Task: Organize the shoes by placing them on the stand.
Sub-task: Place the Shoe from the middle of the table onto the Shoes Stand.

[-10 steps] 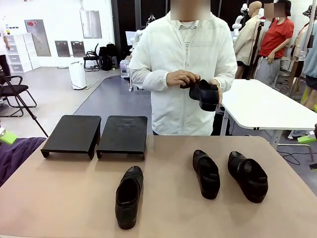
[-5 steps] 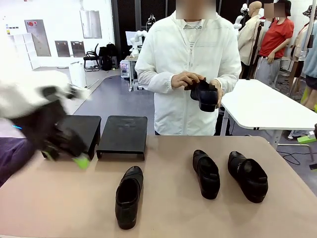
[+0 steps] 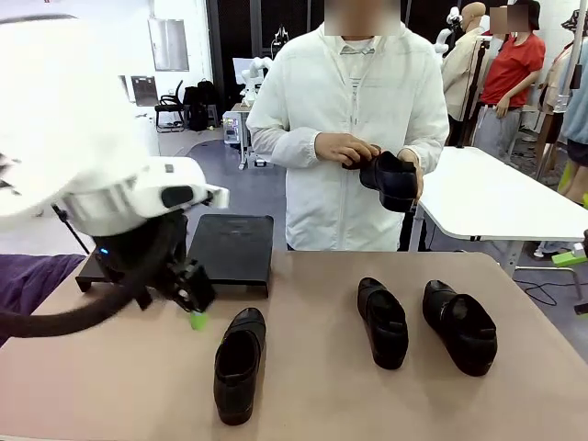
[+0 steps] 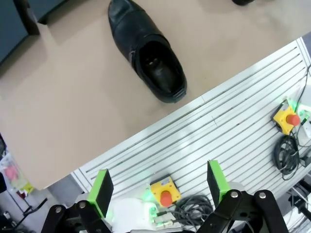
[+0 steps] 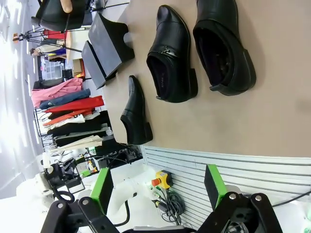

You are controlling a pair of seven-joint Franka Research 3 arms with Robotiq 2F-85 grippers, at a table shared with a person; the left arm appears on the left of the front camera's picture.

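Note:
Three black shoes lie on the tan table: one at front left (image 3: 239, 363), one in the middle (image 3: 383, 322), one at right (image 3: 459, 326). A person across the table holds a further shoe (image 3: 393, 179) in both hands. The stand's right tray (image 3: 230, 248) stands at the back; its left tray (image 3: 90, 272) is mostly hidden by my left arm. My left gripper (image 3: 195, 312) hangs just left of the front-left shoe's toe, apart from it. In the left wrist view that gripper (image 4: 159, 187) is open and empty, with the shoe (image 4: 148, 51) beyond it. My right gripper (image 5: 158, 187) is open and empty, off the table's near edge.
My bulky white left arm (image 3: 101, 184) covers the table's back left. A ribbed white panel (image 4: 233, 141) with yellow stop buttons (image 4: 165, 190) lies below the table's near edge. A white table (image 3: 496, 197) stands behind the person at right. Purple cloth (image 3: 28, 285) lies at the far left.
My left arm has swung in from the left and across the stand's left tray, bringing its gripper down beside the front-left shoe. The person has shifted the held shoe slightly.

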